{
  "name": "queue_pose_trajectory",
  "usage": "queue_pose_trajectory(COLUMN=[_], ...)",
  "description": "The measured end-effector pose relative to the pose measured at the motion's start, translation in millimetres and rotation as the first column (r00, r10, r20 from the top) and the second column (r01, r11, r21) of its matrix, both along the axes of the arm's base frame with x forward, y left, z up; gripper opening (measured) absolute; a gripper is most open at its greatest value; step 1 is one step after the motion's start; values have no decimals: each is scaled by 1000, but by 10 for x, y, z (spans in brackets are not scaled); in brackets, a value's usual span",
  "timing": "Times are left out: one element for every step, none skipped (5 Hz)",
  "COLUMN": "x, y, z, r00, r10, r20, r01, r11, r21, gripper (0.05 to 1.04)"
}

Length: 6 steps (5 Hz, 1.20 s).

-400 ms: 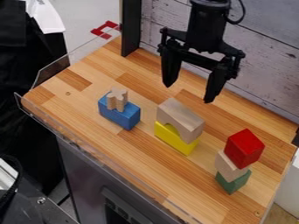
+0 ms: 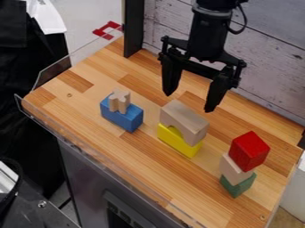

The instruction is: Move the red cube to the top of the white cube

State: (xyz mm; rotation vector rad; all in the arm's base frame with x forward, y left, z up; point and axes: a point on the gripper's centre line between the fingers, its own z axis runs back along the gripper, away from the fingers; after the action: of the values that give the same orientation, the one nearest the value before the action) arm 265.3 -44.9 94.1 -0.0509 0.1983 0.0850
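The pincer (image 2: 189,101) is hanging over the worktop (image 2: 134,153), wide open. The red cube (image 2: 249,150) is sitting on the white cube (image 2: 235,171), which is resting on a green block (image 2: 239,186), and a wooden arch (image 2: 186,119) is sitting on a yellow block (image 2: 177,143).

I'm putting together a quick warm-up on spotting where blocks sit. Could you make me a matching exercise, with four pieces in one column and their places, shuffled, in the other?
Pieces
1. Red cube
2. Wooden arch
3. Small notched wooden piece
4. Green block

Places
A. On top of the blue block
B. At the bottom of a stack of three
C. Directly on the pale block
D. On top of the yellow block

Right pairs: 1-C, 2-D, 3-A, 4-B
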Motion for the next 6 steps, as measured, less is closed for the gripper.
queue_pose_trajectory(x=[-39,-57,-115,-200,-240,-243], y=[-1,-3,-161,-366,-510,-552], z=[235,397,509,539,447,365], r00=[999,996,994,984,976,974], r10=[21,23,-60,-160,-214,-229], r20=[47,88,96,75,28,1], r01=[-21,-22,62,162,215,228], r11=[1000,1000,998,986,976,972], r21=[-3,-9,-18,-22,-39,-49], gripper=[999,999,999,999,999,999])
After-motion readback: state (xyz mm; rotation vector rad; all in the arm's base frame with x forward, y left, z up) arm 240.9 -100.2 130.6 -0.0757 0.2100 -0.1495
